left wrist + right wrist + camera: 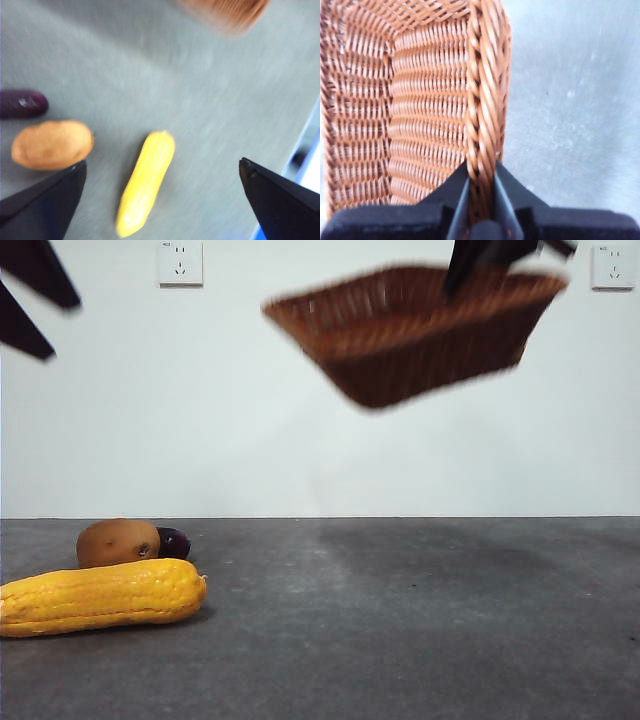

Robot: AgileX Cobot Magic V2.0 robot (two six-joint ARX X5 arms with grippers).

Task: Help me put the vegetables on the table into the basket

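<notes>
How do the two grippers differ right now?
The right gripper is shut on the basket rim, holding it tilted in the air; the left gripper is open and empty. The left one hangs over the corn and potato; the right is away from them. Both are black.

No legible text anywhere; tiny marks on two wall sockets (180,263) too small to read.

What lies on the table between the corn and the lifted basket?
Nothing: in the front view, bare table runs from the corn to beneath the airborne basket.
</notes>
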